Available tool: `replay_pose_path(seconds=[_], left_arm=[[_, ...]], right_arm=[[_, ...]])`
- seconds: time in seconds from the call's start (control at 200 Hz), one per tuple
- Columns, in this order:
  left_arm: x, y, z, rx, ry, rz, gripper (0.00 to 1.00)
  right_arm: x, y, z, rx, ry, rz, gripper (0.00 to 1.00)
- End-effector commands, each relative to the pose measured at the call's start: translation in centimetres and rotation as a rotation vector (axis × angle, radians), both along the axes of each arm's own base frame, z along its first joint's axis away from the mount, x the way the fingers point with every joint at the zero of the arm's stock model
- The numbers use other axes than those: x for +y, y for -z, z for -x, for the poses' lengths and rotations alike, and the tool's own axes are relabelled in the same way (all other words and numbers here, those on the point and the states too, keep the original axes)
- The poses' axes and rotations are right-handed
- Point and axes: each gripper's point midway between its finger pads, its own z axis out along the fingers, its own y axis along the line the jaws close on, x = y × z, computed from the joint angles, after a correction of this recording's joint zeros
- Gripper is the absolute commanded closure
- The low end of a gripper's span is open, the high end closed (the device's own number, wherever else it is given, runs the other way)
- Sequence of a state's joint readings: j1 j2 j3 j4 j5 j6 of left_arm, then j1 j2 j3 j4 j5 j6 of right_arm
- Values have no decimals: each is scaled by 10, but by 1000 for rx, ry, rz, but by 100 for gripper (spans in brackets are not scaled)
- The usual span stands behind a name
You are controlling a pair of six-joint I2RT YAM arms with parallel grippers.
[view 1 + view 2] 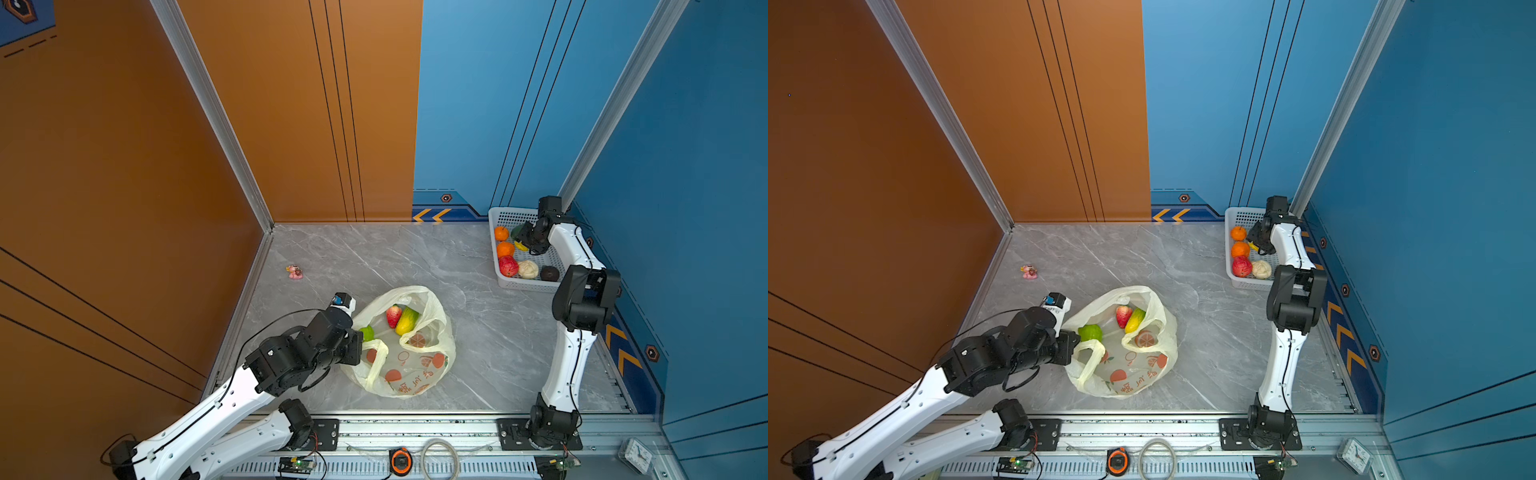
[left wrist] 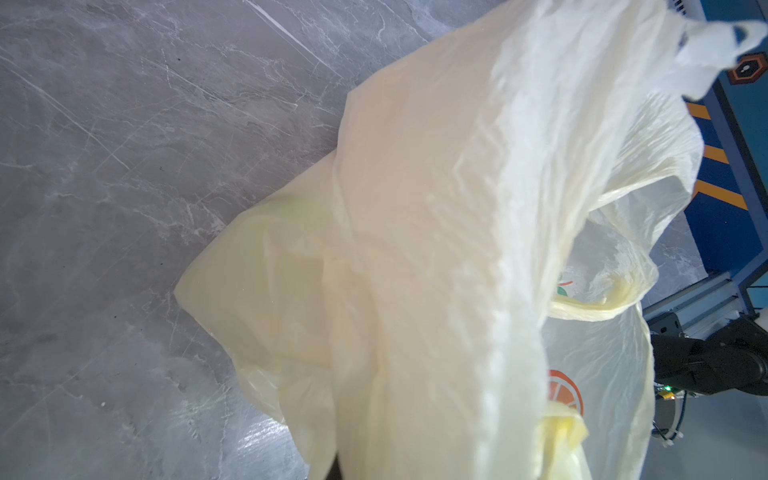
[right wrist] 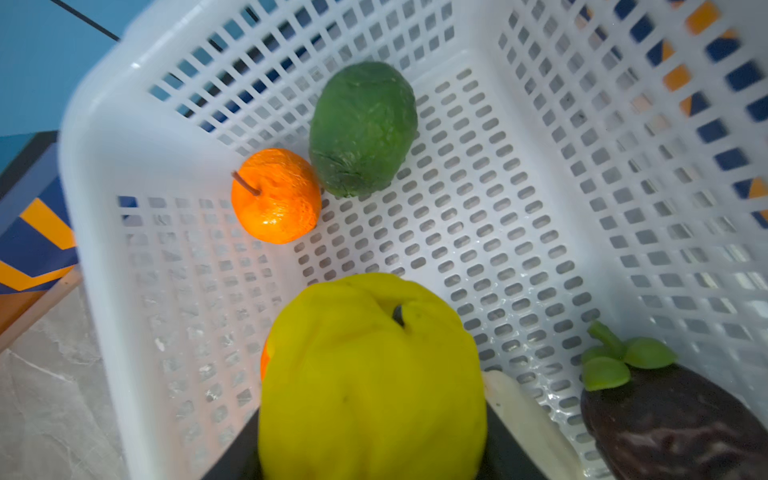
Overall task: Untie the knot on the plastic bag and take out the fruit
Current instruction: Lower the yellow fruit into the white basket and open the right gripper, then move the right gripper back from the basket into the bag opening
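The plastic bag (image 1: 411, 374) lies open-mouthed on the grey floor in both top views. Inside it are a red strawberry (image 1: 393, 316), a yellow-green fruit (image 1: 407, 321) and a bright green fruit (image 1: 366, 333). My left gripper (image 1: 357, 347) is shut on the bag's left rim; in the left wrist view the cream plastic bag (image 2: 415, 249) hides the jaws. The knot is out of view; the handle strips (image 1: 376, 361) hang loose. My right gripper (image 1: 521, 241) is shut on a yellow fruit (image 3: 374, 374), held inside the white basket (image 1: 505, 216).
The basket (image 3: 95, 166) holds two oranges (image 1: 501, 233), a red fruit (image 1: 508, 266), a cream one (image 1: 528, 269), a dark brown one (image 1: 549, 273) and a dark green one (image 3: 363, 129). A pink toy figure (image 1: 294, 272) lies far left. Walls enclose three sides.
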State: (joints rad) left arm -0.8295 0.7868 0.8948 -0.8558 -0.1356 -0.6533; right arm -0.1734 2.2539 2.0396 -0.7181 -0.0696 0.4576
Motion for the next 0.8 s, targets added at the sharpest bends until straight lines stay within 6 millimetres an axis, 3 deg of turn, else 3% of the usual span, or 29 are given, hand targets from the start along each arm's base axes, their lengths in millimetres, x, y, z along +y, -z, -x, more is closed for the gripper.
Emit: replay_pose_path(seconds=[0.0, 0.145, 0.305, 0.506, 0.731, 0.746, 0.796], left_arm=[[3, -15, -8, -51, -18, 3, 100], [3, -15, -7, -50, -15, 2, 100], [3, -15, -8, -50, -15, 0, 100], [3, -14, -8, -50, -9, -3, 100], [4, -15, -7, -52, -5, 1, 100], [4, -15, -6, -52, -4, 2, 100], [3, -15, -6, -51, -4, 2, 100]], right_arm=[[-12, 2, 8, 49, 13, 44, 48], [-15, 4, 11, 60, 14, 59, 38], [-16, -7, 13, 46, 14, 75, 28], [-12, -20, 19, 31, 8, 70, 25], [17, -42, 37, 8, -51, 33, 25], [20, -54, 40, -15, -56, 31, 25], [32, -62, 48, -25, -78, 9, 25]])
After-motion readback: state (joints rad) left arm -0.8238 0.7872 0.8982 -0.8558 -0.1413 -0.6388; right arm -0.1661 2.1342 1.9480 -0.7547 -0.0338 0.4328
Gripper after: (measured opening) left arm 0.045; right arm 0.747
